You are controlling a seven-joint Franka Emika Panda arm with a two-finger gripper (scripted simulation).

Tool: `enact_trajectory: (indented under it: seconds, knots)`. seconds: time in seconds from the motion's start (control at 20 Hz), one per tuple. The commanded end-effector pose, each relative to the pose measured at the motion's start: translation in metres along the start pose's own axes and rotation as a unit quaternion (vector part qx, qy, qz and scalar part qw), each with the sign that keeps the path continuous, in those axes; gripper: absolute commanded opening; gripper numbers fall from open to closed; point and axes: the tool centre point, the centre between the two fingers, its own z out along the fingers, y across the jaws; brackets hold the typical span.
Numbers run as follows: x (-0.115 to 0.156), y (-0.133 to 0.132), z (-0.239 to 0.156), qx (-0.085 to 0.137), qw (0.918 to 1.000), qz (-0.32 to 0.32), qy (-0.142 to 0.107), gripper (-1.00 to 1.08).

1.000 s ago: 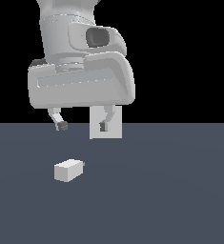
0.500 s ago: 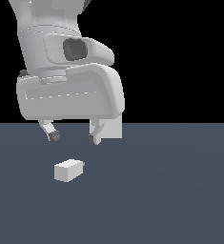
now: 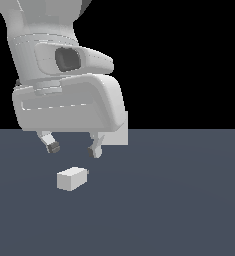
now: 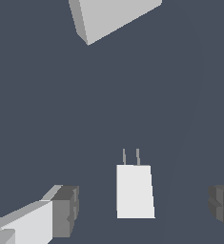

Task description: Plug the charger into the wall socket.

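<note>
The charger (image 3: pixel 71 178), a small white block, lies on the dark grey floor in the exterior view. In the wrist view the charger (image 4: pixel 134 191) shows two thin prongs on the end that faces the wall socket (image 4: pixel 112 16). My gripper (image 3: pixel 73 148) hangs open a little above the charger, with nothing between its fingers. The wrist view has the block lying between the two dark fingertips (image 4: pixel 66 211), apart from both. Behind the hand, the wall socket (image 3: pixel 120 136) is mostly hidden in the exterior view; only a white corner shows.
The dark grey floor (image 3: pixel 179 200) stretches out on all sides. No other objects are in view.
The arm has moved toward the exterior view's left and come closer to the camera, so the hand now covers most of the wall socket. The charger has not moved.
</note>
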Motion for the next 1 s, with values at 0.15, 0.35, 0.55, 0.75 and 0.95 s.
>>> enact_trajectory:
  seconds: [0.15, 0.35, 0.55, 0.75, 0.95]
  knots:
    - [-0.001, 0.000, 0.002, 0.000, 1.0000, 0.000, 0.000, 1.00]
    - [-0.004, 0.000, 0.012, 0.000, 1.0000, 0.000, 0.000, 1.00]
    - [-0.010, 0.001, 0.029, 0.000, 1.0000, 0.001, 0.000, 1.00]
    - [-0.015, 0.000, 0.043, 0.000, 1.0000, 0.001, 0.000, 1.00]
    - [-0.016, 0.000, 0.048, 0.000, 1.0000, 0.002, 0.000, 1.00]
